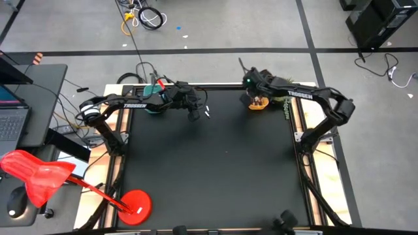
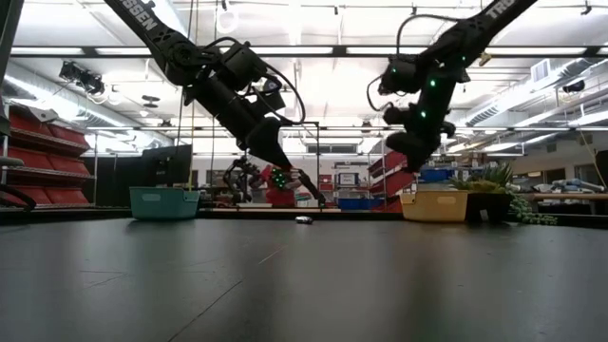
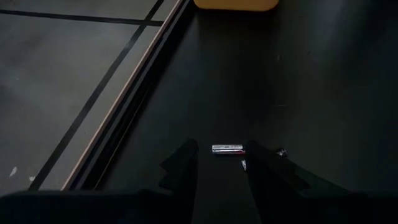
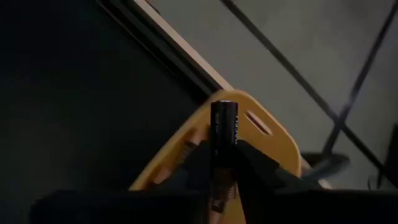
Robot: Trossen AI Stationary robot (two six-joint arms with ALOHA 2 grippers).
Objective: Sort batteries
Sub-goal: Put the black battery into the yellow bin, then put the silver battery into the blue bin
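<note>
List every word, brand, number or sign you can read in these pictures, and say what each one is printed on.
"TROSSEN" on the left arm, seen from above.
"TROSSEN" on the right arm, seen from above.
"SEN", the end of a word cut off by the picture's edge, on the left arm in the low view.
Print on the dark battery in the right gripper: too blurred to read.
Print on the silvery battery on the table: too small to read.

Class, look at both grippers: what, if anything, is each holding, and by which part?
The right gripper pinches a dark cylindrical battery by its lower part, above the yellow rectangular tray. The left gripper holds nothing; a silvery battery lies on the mat before it.
</note>
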